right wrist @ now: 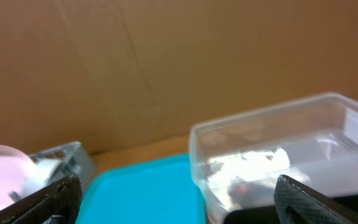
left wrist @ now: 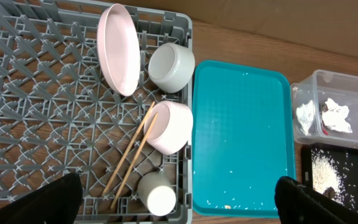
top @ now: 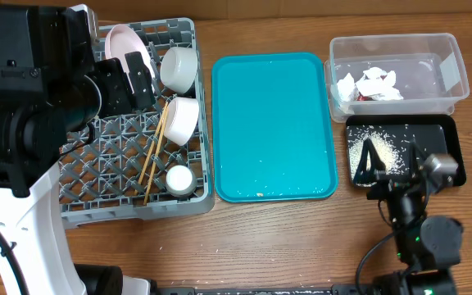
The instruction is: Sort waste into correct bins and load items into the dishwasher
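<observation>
The grey dishwasher rack [top: 97, 215] holds the pink plate [top: 124, 39] on edge, two whitish bowls [top: 179, 68] [top: 181, 119], the white cup [top: 179, 179] and the chopsticks [top: 156, 152]. My left gripper [top: 132, 76] hangs open above the rack's back, its dark fingertips [left wrist: 45, 202] at the bottom corners of the left wrist view. Crumpled white and red wrappers [top: 371, 84] lie in the clear tub [top: 457, 78]. Rice [top: 383, 149] lies scattered in the black tray [top: 449, 131]. My right gripper [top: 393, 164] stands open and empty over that tray.
The large teal tray [top: 273, 82] lies between the rack and the bins, with a few rice grains [left wrist: 241, 167] on it. Bare wooden table runs along the front. A brown cardboard wall [right wrist: 135, 62] stands behind the table.
</observation>
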Action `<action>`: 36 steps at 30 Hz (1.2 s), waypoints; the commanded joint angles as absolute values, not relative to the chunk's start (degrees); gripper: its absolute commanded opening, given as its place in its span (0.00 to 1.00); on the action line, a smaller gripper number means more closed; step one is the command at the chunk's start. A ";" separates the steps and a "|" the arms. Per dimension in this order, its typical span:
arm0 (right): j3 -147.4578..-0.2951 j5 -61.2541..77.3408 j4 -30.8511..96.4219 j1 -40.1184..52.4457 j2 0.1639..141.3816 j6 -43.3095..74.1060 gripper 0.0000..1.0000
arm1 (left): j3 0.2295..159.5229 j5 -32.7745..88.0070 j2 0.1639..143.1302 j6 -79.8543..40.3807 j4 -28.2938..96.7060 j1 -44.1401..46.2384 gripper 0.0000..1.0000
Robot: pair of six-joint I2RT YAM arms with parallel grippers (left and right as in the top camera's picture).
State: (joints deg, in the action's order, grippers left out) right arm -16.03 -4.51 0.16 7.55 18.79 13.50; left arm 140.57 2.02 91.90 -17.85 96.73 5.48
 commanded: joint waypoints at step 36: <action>-0.45 -4.89 4.29 5.61 0.19 13.69 1.00 | 140.77 2.57 91.72 -18.22 96.77 5.28 1.00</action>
State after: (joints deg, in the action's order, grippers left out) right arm -1.06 -4.86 4.54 5.98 0.73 13.50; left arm 140.57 2.02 91.90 -17.87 96.73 5.48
